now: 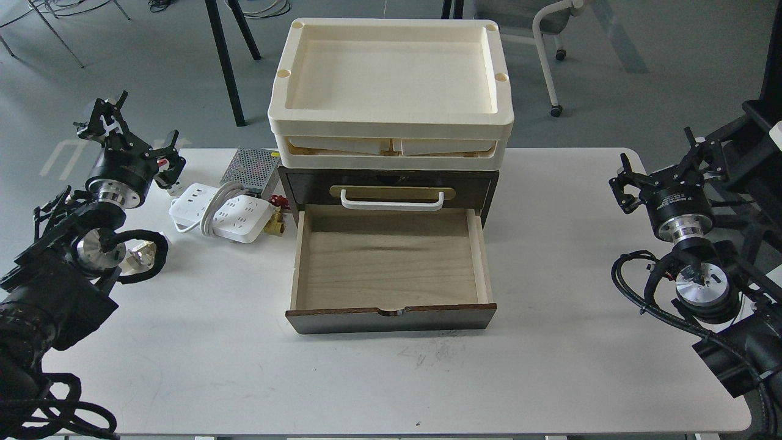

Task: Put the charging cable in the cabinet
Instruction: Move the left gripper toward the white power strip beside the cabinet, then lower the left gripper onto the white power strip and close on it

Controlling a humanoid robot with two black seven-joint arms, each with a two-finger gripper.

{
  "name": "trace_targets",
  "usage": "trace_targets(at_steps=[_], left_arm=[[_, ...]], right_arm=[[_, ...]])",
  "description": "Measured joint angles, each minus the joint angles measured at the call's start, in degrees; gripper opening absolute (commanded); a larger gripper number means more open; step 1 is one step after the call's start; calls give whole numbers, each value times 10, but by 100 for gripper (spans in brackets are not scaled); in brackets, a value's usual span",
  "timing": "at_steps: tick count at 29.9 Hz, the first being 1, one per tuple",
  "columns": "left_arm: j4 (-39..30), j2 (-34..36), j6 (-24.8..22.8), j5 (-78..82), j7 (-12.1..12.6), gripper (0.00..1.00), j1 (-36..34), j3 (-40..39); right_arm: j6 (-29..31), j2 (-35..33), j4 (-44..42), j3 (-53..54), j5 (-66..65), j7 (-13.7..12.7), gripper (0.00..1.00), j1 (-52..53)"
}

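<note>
Thick black arm segments fill both lower corners, matte housings trailing ribbed black cable loops, with bright machined metal rings at the wrists. Between them spreads a smooth white table (201,366) with rounded corners, faintly scuffed near its front middle.

At far left, the left gripper (113,125) rises above the table's back edge, a cluster of angular black linkages; its fingers overlap too much to tell how far apart they stand. It hangs free, touching nothing. Just beside it lies the charging cable (223,214): a glossy white rectangular power strip with rows of dark socket slots and a thick white cord looped round its middle. It rests flat on the table, left of the cabinet and outside the drawer. Behind it sits a perforated metal mesh box (252,165), and small red and brass parts (276,214) lie against the cabinet's left side.

The cabinet (391,183) is dark brown wood, boxy, with a white bar handle on an oblong brass plate. Its lower drawer (391,263) is pulled out, showing a pale, grained wood floor and thin light walls. Stacked cream plastic trays (391,79), shallow with rounded corners, sit on top.

At right, the right gripper (663,168) hovers over the table edge, its black fingers spread apart, holding nothing.
</note>
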Motion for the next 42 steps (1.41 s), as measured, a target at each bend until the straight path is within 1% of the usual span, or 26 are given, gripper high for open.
trace_targets(at_steps=[12, 15, 19, 24, 29, 34, 38, 39, 42], left_arm=[[-5, 9, 0, 0, 0, 99, -10, -2], [-11, 29, 0, 5, 2, 99, -12, 4], [-32, 79, 0, 34, 2, 99, -30, 18], [-48, 136, 0, 162, 0, 99, -77, 38], [-50, 151, 0, 299, -5, 99, -106, 40], [-70, 156, 0, 459, -7, 99, -113, 48], [-95, 159, 1, 612, -21, 99, -110, 56], [-100, 159, 6, 648, -26, 99, -107, 58], [-104, 159, 45, 731, -38, 99, -95, 69]], right_arm=[[0, 0, -1, 0, 0, 0, 100, 0], [0, 0, -1, 0, 0, 0, 100, 0], [0, 0, -1, 0, 0, 0, 100, 0], [0, -2, -2, 0, 0, 0, 100, 0], [0, -2, -2, 0, 0, 0, 100, 1], [0, 0, -1, 0, 0, 0, 100, 1], [0, 0, -1, 0, 0, 0, 100, 1], [0, 0, -1, 0, 0, 0, 100, 1], [0, 0, -1, 0, 0, 0, 100, 1]])
